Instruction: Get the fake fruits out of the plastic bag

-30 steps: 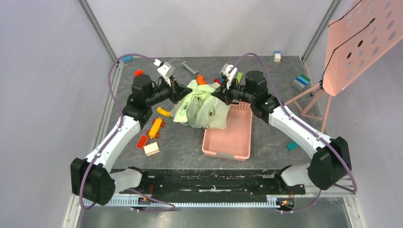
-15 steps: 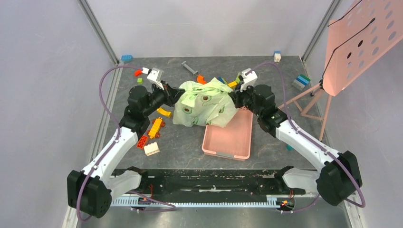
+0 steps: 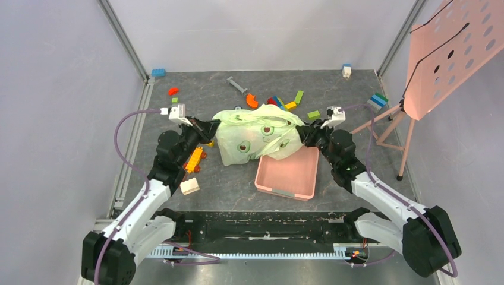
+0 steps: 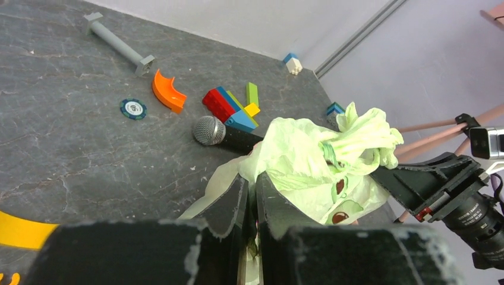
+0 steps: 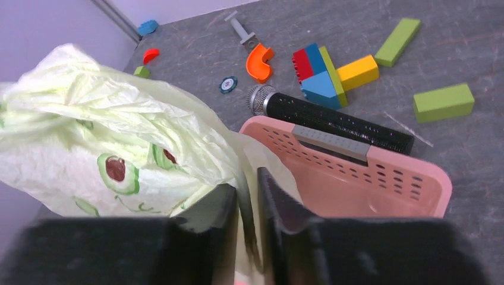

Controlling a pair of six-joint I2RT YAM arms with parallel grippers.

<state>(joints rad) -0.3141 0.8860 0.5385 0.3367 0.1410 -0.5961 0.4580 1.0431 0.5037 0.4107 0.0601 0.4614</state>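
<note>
The pale green plastic bag (image 3: 255, 136) with avocado prints hangs stretched between my two grippers, over the left end of the pink basket (image 3: 291, 178). My left gripper (image 3: 213, 126) is shut on the bag's left edge; in the left wrist view (image 4: 254, 181) the film is pinched between the jaws. My right gripper (image 3: 300, 132) is opening at the bag's right edge; in the right wrist view (image 5: 248, 181) the film runs between the jaws. The bag also shows there (image 5: 107, 136). The fake fruits are hidden; none shows outside the bag.
A black microphone (image 5: 333, 119) lies behind the basket (image 5: 380, 184). Toy blocks (image 3: 285, 102) and an orange curved piece (image 3: 252, 100) lie at the back, more blocks (image 3: 190, 166) at the left. A pink perforated stand (image 3: 451, 53) stands at the right.
Both grippers have drawn back toward me and apart, pulling the bag wider and lower. The bag now stretches flatter across the basket's left end.
</note>
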